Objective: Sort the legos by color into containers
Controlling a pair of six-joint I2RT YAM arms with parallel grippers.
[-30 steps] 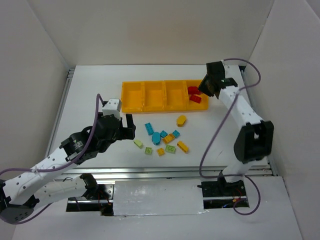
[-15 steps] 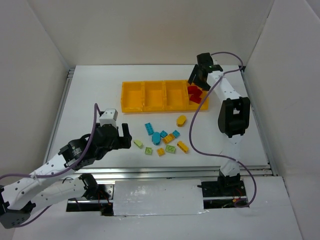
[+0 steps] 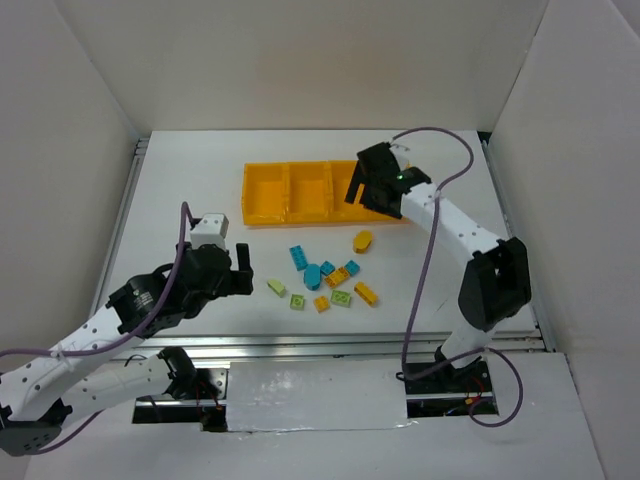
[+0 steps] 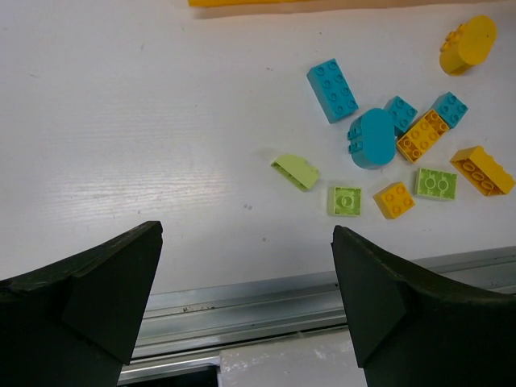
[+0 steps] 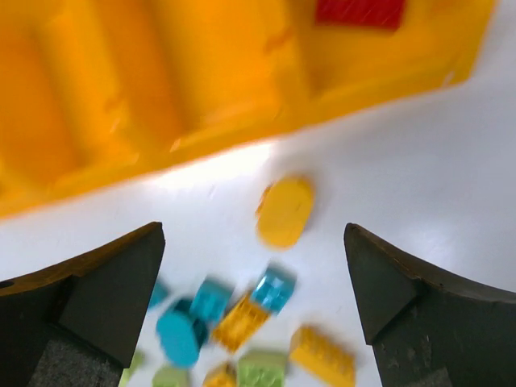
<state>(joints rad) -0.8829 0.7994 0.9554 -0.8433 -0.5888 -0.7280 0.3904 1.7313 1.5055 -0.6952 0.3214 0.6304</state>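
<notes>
Okay, between picks: right pincer [image 5: 251,242] spread, empty, over tray's [image 3: 247,195] near rim; left pincer [image 4: 246,234] spread too. Loose legos [image 3: 322,272] sit on table [image 3: 180,180] just near of tray. Next I'd descend onto yellow rounded brick [image 5: 286,211].

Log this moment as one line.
left gripper open, empty | right gripper open, empty, above tray front edge | red lego in tray | other legos loose on table
</notes>
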